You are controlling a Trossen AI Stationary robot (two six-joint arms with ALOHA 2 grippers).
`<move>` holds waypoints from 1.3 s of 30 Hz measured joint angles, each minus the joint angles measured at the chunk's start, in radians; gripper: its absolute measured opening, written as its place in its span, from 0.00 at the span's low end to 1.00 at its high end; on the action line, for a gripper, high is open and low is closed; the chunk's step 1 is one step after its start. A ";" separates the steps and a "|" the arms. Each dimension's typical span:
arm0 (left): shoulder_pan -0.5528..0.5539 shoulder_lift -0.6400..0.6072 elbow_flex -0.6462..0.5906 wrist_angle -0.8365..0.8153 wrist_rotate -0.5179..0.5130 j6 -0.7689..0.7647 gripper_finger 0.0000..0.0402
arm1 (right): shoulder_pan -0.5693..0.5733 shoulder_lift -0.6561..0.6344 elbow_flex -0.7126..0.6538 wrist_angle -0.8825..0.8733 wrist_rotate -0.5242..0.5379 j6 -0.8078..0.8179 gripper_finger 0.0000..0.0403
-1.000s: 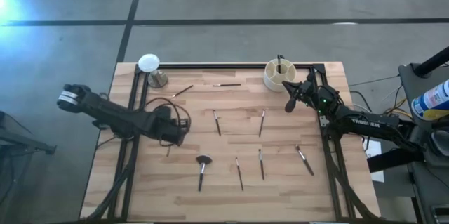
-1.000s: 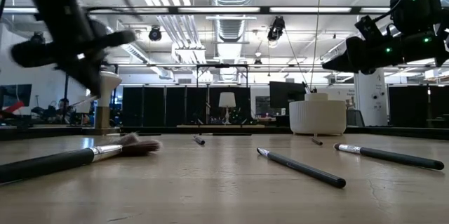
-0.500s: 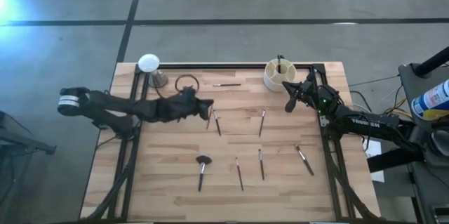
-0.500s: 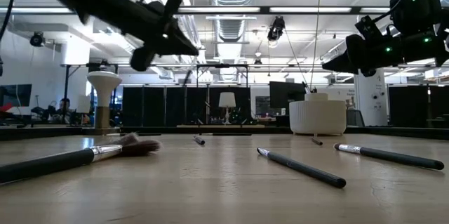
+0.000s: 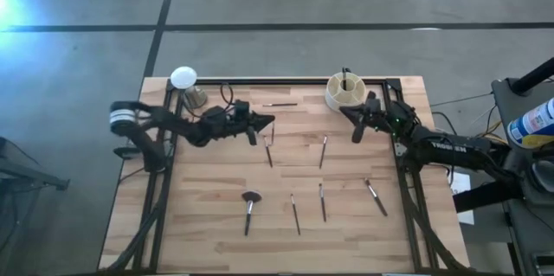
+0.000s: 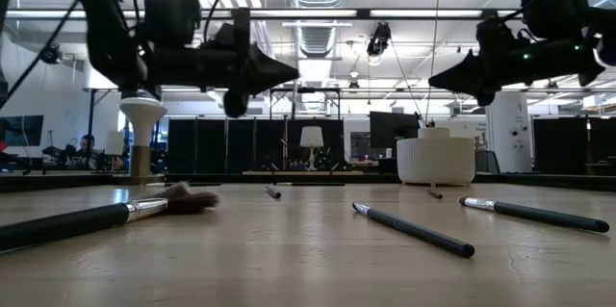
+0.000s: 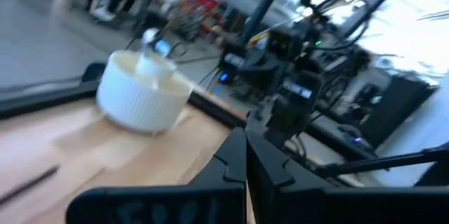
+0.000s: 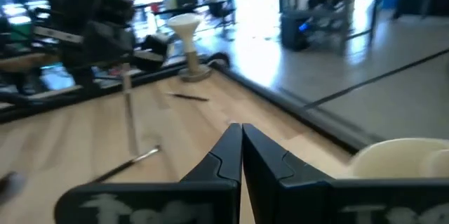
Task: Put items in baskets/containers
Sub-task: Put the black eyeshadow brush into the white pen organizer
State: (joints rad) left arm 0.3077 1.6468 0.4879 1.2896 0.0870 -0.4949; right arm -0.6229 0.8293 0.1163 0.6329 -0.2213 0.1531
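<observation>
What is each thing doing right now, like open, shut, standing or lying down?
Cream-white round cup: upright, one brush standing inside.
Left gripper: shut, raised in the air.
Right gripper: shut, raised near the cup.
Fluffy dark-headed brush: lying flat.
Thin dark-handled brushes: lying flat, scattered.
White disc on metallic stand: upright.

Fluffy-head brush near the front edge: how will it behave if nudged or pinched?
The fluffy-head brush probably rolls little: its wide bristle head should stop it. The thin handle looks stiff and light, so likely skids when pushed. It lies flat on the table, so pinching may be fiddly.
</observation>
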 joint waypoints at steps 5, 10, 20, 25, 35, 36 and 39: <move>0.046 0.143 0.059 0.154 0.114 0.013 0.00 | 0.030 0.131 0.070 -0.001 -0.018 0.074 0.02; 0.097 0.231 0.129 0.222 0.192 0.002 0.00 | 0.087 0.281 0.166 -0.001 -0.024 0.084 0.04; 0.131 0.277 0.208 0.258 0.313 -0.033 0.00 | 0.167 0.572 0.399 -0.001 -0.057 0.084 0.21; 0.131 0.272 0.210 0.259 0.323 -0.026 0.00 | 0.177 0.672 0.497 0.000 -0.107 0.084 0.29; 0.132 0.265 0.210 0.260 0.350 -0.011 0.00 | 0.190 0.800 0.622 0.000 -0.155 0.071 0.36; 0.133 0.265 0.210 0.259 0.350 -0.010 0.00 | 0.191 0.810 0.631 0.000 -0.155 0.067 0.36; 0.138 0.265 0.210 0.259 0.355 -0.010 0.00 | 0.194 0.832 0.652 0.001 -0.165 0.055 0.34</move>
State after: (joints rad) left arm 0.4458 1.9121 0.6979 1.5490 0.4424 -0.5045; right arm -0.4292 1.6613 0.7685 0.6340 -0.3864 0.2079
